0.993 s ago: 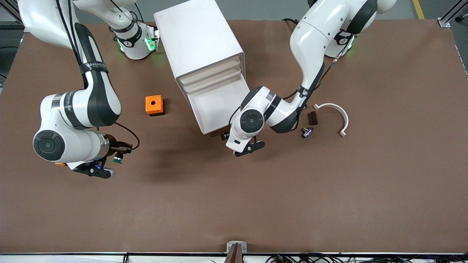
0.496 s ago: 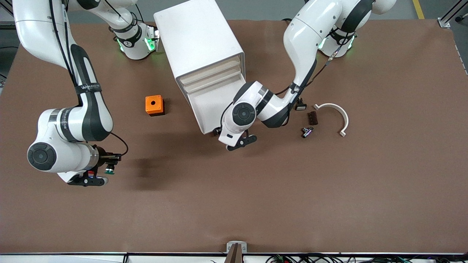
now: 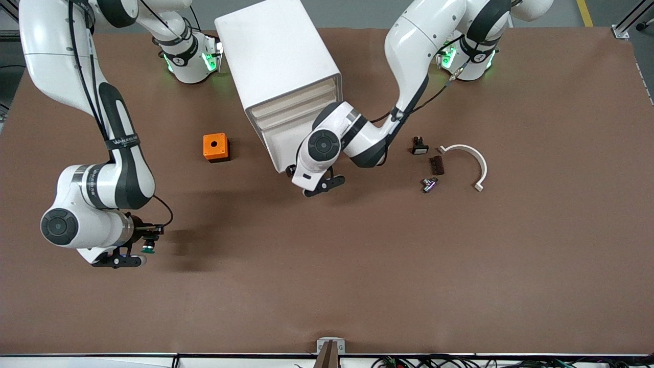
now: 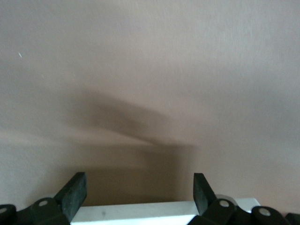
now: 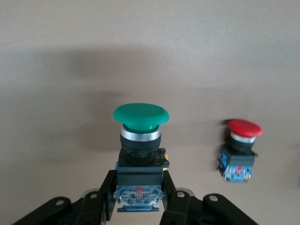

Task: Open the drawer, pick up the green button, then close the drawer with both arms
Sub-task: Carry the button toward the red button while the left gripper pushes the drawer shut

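The white cabinet (image 3: pixel 278 56) stands at the table's robot side. Its lowest drawer (image 3: pixel 281 143) is pulled partly out. My left gripper (image 3: pixel 293 171) is at the drawer's front edge. In the left wrist view the left gripper (image 4: pixel 138 192) is open, and the white drawer front (image 4: pixel 140 212) lies between its fingers. My right gripper (image 3: pixel 145 244) hangs over the table toward the right arm's end, shut on the green button (image 3: pixel 148 249). In the right wrist view the right gripper (image 5: pixel 139 180) grips the black body of the green button (image 5: pixel 140 117), cap pointing away.
An orange box (image 3: pixel 215 146) sits beside the cabinet. A red-capped button (image 5: pixel 241 150) stands on the table near my right gripper. Toward the left arm's end lie a white curved piece (image 3: pixel 474 152), a small black part (image 3: pixel 420 147), a brown piece (image 3: pixel 436 165) and a small metal part (image 3: pixel 429 184).
My left gripper has moved toward the cabinet and the drawer has slid partly in. My right gripper has carried the green button toward the front camera and the right arm's end.
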Controlling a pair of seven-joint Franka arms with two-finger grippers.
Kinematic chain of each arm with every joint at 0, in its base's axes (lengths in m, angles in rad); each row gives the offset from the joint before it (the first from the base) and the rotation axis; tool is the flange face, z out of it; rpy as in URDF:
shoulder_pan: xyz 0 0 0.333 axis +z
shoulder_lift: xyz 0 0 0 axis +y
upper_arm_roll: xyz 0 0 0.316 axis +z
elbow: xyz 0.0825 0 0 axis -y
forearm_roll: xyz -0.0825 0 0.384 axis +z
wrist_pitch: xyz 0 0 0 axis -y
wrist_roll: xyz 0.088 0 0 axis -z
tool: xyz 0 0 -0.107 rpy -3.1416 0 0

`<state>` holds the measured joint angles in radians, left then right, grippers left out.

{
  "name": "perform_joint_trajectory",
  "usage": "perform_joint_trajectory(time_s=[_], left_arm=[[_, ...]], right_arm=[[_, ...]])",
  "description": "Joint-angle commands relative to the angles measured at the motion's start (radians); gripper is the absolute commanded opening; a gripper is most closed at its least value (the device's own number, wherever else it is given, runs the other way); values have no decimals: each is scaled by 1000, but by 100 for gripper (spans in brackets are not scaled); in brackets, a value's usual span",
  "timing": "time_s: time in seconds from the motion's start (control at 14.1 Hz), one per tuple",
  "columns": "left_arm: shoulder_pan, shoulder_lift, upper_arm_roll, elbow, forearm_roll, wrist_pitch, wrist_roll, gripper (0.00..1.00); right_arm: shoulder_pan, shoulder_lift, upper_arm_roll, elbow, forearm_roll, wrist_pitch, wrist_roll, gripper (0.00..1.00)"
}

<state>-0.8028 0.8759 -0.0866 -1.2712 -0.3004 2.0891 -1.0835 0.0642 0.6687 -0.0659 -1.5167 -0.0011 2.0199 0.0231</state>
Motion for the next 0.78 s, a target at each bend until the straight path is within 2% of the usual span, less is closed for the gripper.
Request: perform_joint_trajectory(time_s=[0.0, 0.21, 0.71], left_arm=[[-19, -14, 2, -19, -23, 14, -21, 100], [-24, -15, -25, -17, -49, 15, -42, 100], [-76, -9, -30, -17, -98, 22, -55, 100]], right_arm=[[-30, 12, 18, -33, -20, 48, -8, 27], [-32, 26, 18, -48, -20, 48, -6, 27], [-41, 35, 20, -82, -19, 48, -9, 28]])
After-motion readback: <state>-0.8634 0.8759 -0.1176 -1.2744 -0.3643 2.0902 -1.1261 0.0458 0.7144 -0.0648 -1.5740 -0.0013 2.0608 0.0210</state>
